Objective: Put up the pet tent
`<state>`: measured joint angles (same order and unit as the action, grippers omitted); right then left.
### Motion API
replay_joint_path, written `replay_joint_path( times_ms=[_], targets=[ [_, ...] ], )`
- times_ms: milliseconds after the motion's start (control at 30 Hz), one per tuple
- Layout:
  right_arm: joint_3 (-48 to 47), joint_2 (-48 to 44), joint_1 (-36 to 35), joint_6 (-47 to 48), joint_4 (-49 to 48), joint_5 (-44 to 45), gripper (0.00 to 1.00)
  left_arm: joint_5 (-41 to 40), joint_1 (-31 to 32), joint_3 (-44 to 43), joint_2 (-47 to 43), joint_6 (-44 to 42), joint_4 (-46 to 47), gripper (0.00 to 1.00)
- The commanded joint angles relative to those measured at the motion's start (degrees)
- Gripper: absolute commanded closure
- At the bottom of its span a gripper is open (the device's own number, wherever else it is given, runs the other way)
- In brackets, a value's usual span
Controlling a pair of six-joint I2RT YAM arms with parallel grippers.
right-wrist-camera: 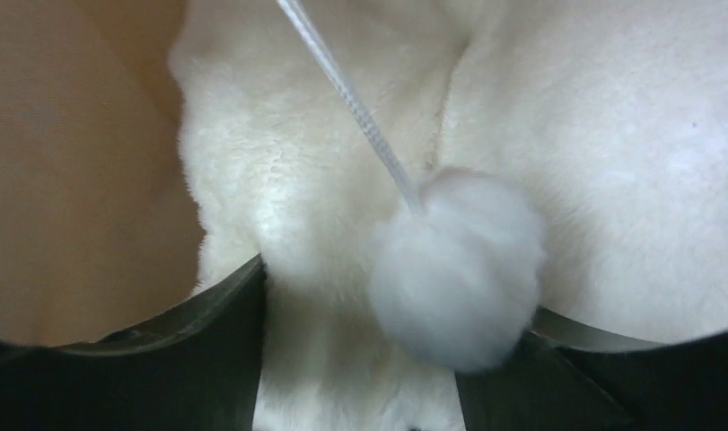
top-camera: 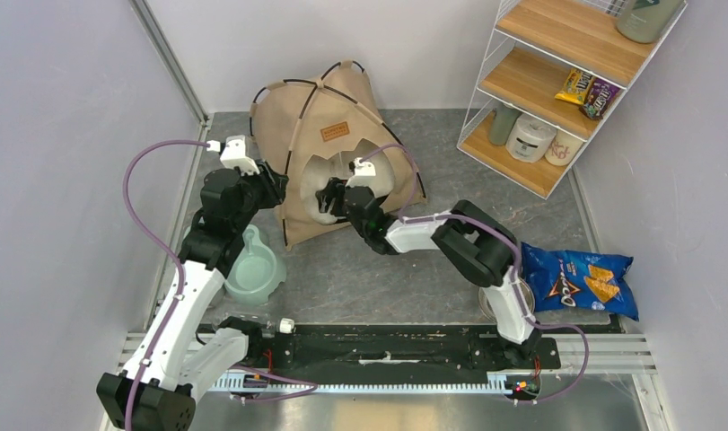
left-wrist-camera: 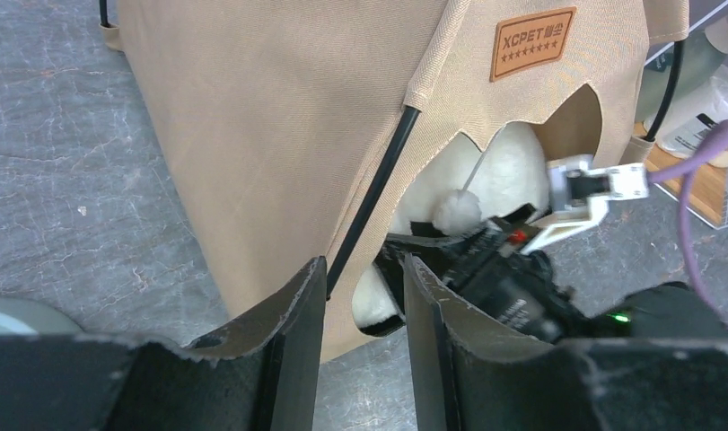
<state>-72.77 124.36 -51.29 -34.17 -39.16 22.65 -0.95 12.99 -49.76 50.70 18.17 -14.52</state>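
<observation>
Grey stone-look worktop [top-camera: 360, 278] bears the tan fabric pet tent [top-camera: 297, 126] upright, far middle. Inside its doorway the right pincer [top-camera: 328, 202], nearer, spreads open against a fluffy white pillow [right-wrist-camera: 297, 180]; the left pincer [left-wrist-camera: 364, 265], parted and empty, flanks the tent's left front edge.

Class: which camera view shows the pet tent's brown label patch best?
The left wrist view: the label patch is close and sharp enough to read XCPET. The top external view shows it only as a small brown rectangle on the pet tent. The right wrist view misses it.
</observation>
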Motion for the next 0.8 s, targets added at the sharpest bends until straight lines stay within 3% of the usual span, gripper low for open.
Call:
replay_joint_path(
  times_ms=[0, 200, 433, 600, 700, 767],
  targets=[
    [5.7, -10.9, -0.2, 2.4, 1.5, 0.1, 0.24, 2.6, -0.1, -1.0, 0.4, 1.5, 2.6, 0.55],
    [8.8, -21.4, -0.2, 2.4, 10.8, 0.5, 0.09, 6.5, -0.1, 0.3, 1.4, 1.9, 5.3, 0.51],
    [8.9, -32.9, 1.1, 3.1, 28.3, 2.8, 0.11, 7.0, 0.0, 2.0, 2.9, 0.8, 8.3, 0.47],
    [5.5, -40.9, 3.4, 12.5, 43.1, 2.0, 0.08, 5.4, 0.0, 3.7, 5.7, -0.6, 11.9, 0.46],
    [4.2, -43.9, 4.9, 18.9, 47.4, 4.3, 0.05, 5.8, 0.1, 4.2, 7.6, -1.6, 14.0, 0.46],
    [2.6, -44.1, 7.7, 23.8, 49.3, 0.6, 0.03, 6.0, 0.2, 4.3, 8.5, -2.5, 15.7, 0.46]
  ],
)
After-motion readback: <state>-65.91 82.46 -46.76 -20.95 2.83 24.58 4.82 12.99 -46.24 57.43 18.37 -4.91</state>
